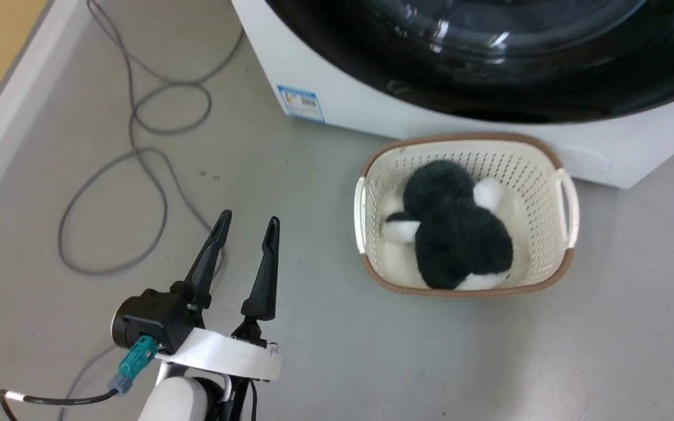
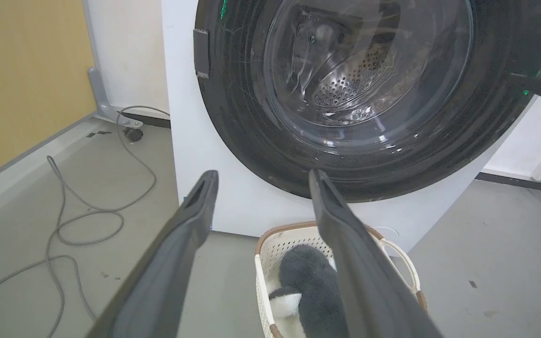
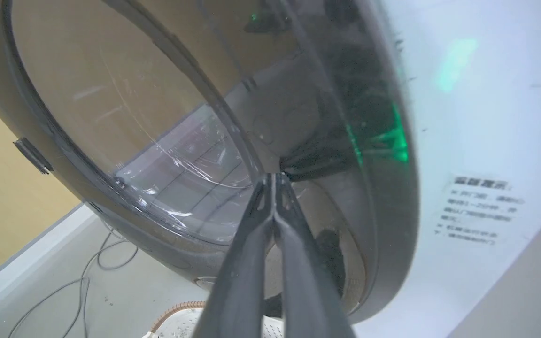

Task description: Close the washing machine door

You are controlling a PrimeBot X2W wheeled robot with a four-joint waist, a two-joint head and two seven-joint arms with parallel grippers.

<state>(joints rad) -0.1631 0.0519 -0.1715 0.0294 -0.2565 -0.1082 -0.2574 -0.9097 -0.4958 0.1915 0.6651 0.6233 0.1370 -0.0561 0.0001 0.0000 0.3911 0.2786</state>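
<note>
Pressing against the washing machine door [image 3: 158, 141], the right pincer [image 3: 274, 177] has its two fingers drawn tight together with nothing between them. Its tips meet their own reflection on the door's dark ring, beside the glass window. The door lies flat to the front of the washing machine [image 3: 463, 117], its rim close along the white panel; whether it is latched cannot be told. Through the glass, in the left wrist view, the perforated steel drum [image 2: 345, 84] shows.

The left pincer [image 1: 249, 221] hangs well in front of the washing machine, toward its left corner, above the grey floor [image 1: 372, 351]. Its fingers stand wide apart and hold nothing.

A cream perforated basket [image 1: 565, 199] with a brown rim stands on the floor just in front of the washing machine, below the door, with a black and white plush toy [image 1: 460, 234] inside. A small blue sticker [image 1: 301, 102] sits low on the washing machine's front near its left corner. A grey cable [image 1: 138, 146] loops over the floor to the washing machine's left.
</note>
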